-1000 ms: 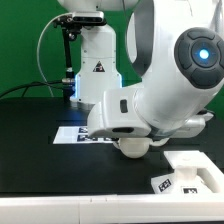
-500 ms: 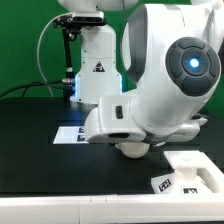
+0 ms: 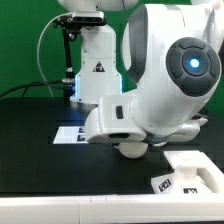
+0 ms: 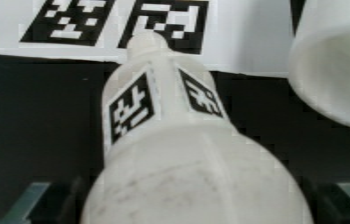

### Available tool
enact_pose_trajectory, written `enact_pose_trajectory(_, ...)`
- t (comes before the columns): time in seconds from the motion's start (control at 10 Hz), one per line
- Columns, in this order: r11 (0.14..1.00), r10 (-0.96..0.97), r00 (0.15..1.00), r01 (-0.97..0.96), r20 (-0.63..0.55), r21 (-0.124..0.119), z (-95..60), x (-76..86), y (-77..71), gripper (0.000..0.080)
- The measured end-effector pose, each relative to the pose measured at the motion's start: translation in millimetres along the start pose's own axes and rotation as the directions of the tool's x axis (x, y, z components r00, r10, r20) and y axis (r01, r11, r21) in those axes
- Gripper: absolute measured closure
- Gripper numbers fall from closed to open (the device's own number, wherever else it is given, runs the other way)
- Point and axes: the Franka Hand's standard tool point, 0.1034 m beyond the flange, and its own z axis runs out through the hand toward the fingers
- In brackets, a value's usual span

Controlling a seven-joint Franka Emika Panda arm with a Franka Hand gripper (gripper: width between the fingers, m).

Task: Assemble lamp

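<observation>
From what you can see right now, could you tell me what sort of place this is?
Probably a robotics lab bench: a green backdrop behind a black table, a marker board of square tags lying on it, and a large white robot arm.

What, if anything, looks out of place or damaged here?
Nothing stands out. The bulb sits whole between the fingers of the end effector, the marker board lies flat, and the base rests on the table; nothing looks spilled or cracked.

The bulb [image 4: 172, 150] fills the middle of the frame, its tagged neck pointing toward the marker board [image 4: 127, 20] on the black table [image 4: 30, 90]. The fingers [image 4: 47, 203] of the gripper [image 4: 193, 208] flank its round body, though contact is unclear. A white curved part [image 4: 332, 60] lies beside the neck, cut by the frame's edge.
</observation>
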Motion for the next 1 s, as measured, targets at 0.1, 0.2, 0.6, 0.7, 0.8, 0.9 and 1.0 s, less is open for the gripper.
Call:
enact_pose_trajectory(0.1, 0.998, -0.011, 1.000, 0.011, -0.012, 0.054, -19.2, -0.3, -6.0, 0.0226)
enact_pose_trajectory(0.2, 0.993, -0.008, 0.995, 0.020, -0.101, 0.120, -42.7, 7.6, -7.0, 0.0226)
enact_pose_trajectory(0.6, 0.986, 0.053, 0.922, 0.011, -0.384, 0.164, -101.5, -16.0, -7.2, 0.0225)
enact_pose_trajectory(0.7, 0.987, 0.069, 0.877, 0.010, -0.476, 0.163, -106.4, -6.2, -6.0, 0.0225)
enact_pose_trajectory(0.8, 0.987, 0.081, 0.840, 0.008, -0.536, 0.162, -106.8, -6.7, -4.8, 0.0225)
enact_pose_trajectory(0.9, 0.987, 0.085, 0.825, 0.007, -0.559, 0.161, -104.3, -9.0, -4.5, 0.0225)
enact_pose_trajectory(1.0, 0.983, 0.103, 0.794, 0.009, -0.599, 0.181, -113.1, -8.3, -6.3, 0.0225)
